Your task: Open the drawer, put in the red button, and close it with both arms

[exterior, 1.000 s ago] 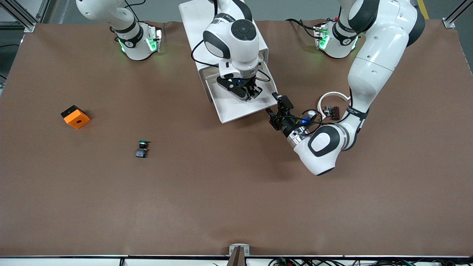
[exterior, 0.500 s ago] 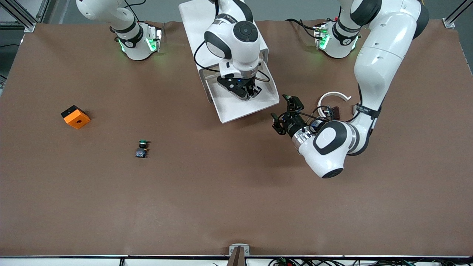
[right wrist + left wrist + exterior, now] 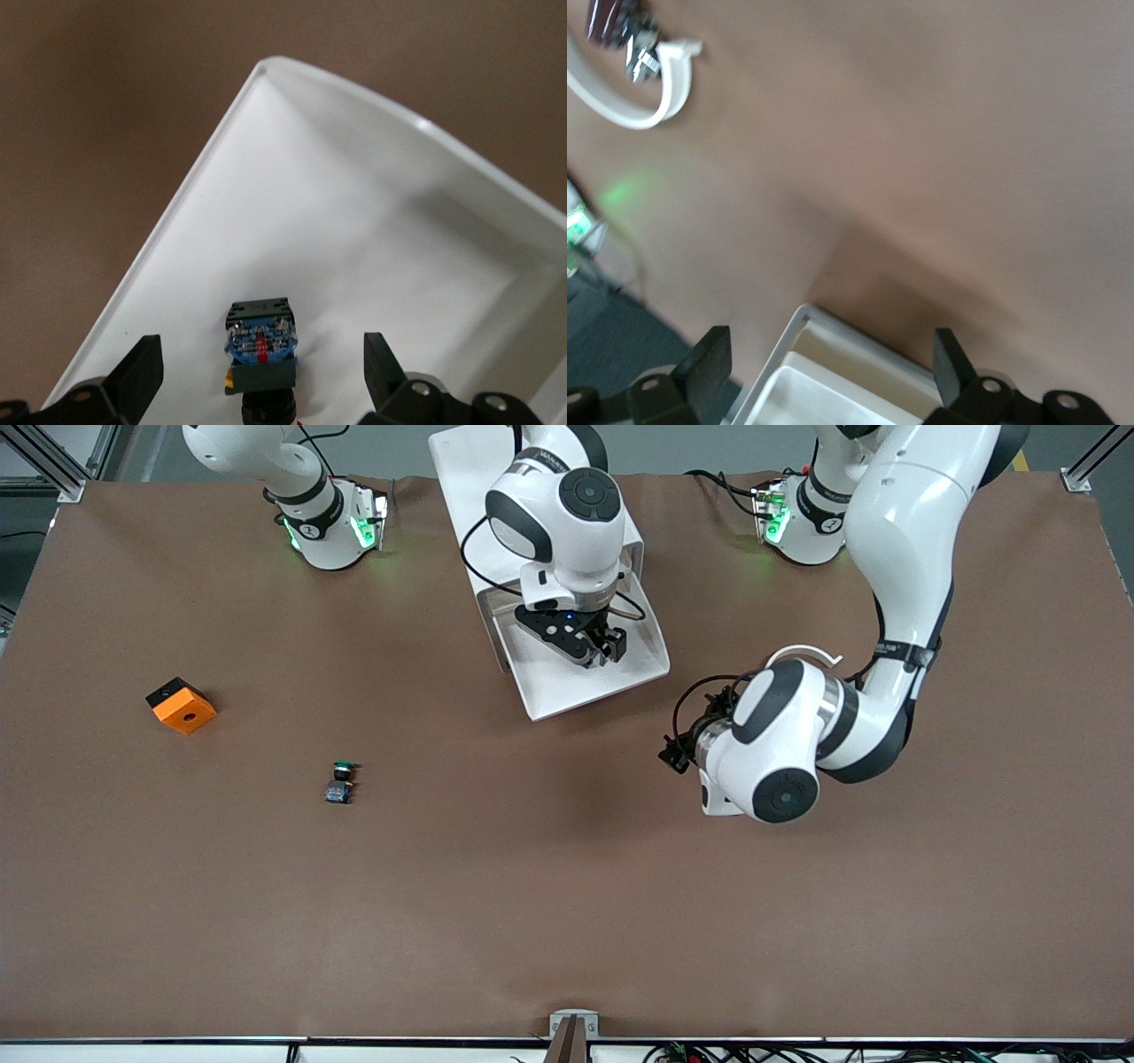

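Above table (image 3: 532, 921), left pincer (image 3: 675, 756) withdrawn.

The brown table (image 3: 567, 903) carries a white drawer unit (image 3: 496, 478) at its robot-side edge, an orange cube (image 3: 181, 705) and green button (image 3: 340, 780) toward the right arm's end, and a white ring (image 3: 802, 654) near the left arm.

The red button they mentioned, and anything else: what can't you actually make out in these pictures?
- Red button: the right wrist view shows its black-and-blue body lying in the open drawer; the cap is cut off by the frame edge. In the front view the right gripper hides it.
- Left gripper: in the front view the arm's own wrist hides its fingers.
- Small dark part by the white ring: cut off, blurred in the left wrist view.
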Motion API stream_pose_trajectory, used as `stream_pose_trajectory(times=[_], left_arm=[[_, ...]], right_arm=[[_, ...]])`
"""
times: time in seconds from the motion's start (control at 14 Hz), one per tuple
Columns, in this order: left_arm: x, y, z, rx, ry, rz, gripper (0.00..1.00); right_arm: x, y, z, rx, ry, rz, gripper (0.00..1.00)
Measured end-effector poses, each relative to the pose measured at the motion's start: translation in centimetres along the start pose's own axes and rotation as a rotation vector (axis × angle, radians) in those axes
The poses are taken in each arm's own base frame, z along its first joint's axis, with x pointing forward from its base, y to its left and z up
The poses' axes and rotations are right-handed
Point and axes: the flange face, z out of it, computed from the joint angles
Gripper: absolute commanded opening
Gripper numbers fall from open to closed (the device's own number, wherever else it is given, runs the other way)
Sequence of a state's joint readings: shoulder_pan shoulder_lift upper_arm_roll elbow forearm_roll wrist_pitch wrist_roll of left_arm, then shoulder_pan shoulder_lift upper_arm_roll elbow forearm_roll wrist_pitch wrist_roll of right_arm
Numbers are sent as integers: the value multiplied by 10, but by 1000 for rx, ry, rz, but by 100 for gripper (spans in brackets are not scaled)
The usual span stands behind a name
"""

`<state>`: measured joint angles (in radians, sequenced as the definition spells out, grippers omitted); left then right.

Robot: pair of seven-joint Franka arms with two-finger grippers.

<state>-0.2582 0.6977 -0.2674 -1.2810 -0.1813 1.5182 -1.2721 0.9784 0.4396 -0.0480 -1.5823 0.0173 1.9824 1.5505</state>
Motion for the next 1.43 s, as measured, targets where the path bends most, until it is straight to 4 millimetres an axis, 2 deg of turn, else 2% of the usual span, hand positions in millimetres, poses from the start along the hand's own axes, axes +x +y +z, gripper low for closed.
stream_pose_trajectory(times=[0.21, 0.36, 0.5, 0.79, 1.0, 1.14, 1.43], left_arm=[[-3, -2, -13, -13, 117, 76, 100], [-12, 5, -16, -32, 186, 148, 100], [-23, 11, -21, -72, 217, 199, 100], [-46, 13, -21, -207, 331, 282, 100], [-81, 4, 9, -273, 411, 358, 100], [-95, 0, 31, -274, 429, 386, 100], [-97, -2, 59, -255, 426, 400, 100]], right_arm=[[59, 10, -38, -10, -4, -65, 100], [114, 29, -64, -19, -13, -133, 100], [171, 56, -89, -31, -27, -206, 100], [284, 135, -131, -51, -76, -387, 100], [358, 206, -152, -48, -118, -508, 100], [393, 249, -162, -39, -140, -569, 100], [445, 330, -180, -8, -157, -652, 100]])
